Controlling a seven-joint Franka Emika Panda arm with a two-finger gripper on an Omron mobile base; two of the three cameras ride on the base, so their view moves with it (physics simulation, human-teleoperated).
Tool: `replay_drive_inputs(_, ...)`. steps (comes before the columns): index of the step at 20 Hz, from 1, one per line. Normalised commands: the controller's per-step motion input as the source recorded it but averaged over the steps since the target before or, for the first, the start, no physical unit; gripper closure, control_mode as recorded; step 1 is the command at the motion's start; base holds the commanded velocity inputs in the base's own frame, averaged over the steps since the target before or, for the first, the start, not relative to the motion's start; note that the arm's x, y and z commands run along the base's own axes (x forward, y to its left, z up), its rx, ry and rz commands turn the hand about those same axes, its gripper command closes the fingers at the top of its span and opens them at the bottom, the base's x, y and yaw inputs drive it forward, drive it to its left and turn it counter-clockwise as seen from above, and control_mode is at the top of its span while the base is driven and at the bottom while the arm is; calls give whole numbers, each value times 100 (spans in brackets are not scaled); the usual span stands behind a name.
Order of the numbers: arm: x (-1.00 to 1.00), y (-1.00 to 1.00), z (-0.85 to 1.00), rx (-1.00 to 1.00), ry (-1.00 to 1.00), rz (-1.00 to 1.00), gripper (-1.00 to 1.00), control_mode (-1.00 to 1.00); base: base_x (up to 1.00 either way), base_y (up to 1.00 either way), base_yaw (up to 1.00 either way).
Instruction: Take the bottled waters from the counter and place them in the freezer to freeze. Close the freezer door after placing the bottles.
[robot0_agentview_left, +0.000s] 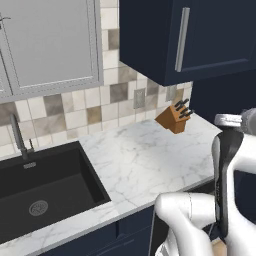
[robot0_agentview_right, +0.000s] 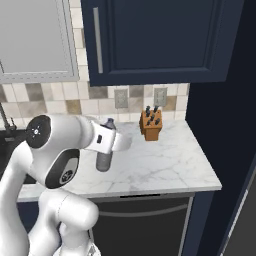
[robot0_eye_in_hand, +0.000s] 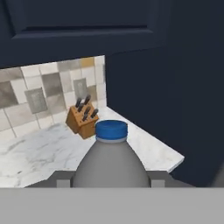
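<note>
Hand view: pincer (robot0_eye_in_hand: 109, 181) grips the bottled water (robot0_eye_in_hand: 110, 164) (blue cap up).

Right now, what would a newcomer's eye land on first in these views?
The ribbed grey plastic bottle with a blue cap, clamped in the gripper and lifted off the white marble counter. Behind it, the wooden knife block stands by the tiled wall. Left, the black sink basin is set into the counter.

Even, soft rendered light with faint shadows, no glare; all views slightly blurry and low-resolution.
</note>
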Motion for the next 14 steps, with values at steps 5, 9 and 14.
replay_drive_inputs(5, -46, 51, 27, -2, -44, 0, 100, -100, 0, 0, 0)
replay_drive_inputs(9, -31, 53, 25, 0, -42, 0, 100, -100, 0, 0, 0)
replay_drive_inputs(14, -41, 42, 7, -1, -27, 0, 100, -100, 0, 0, 0)
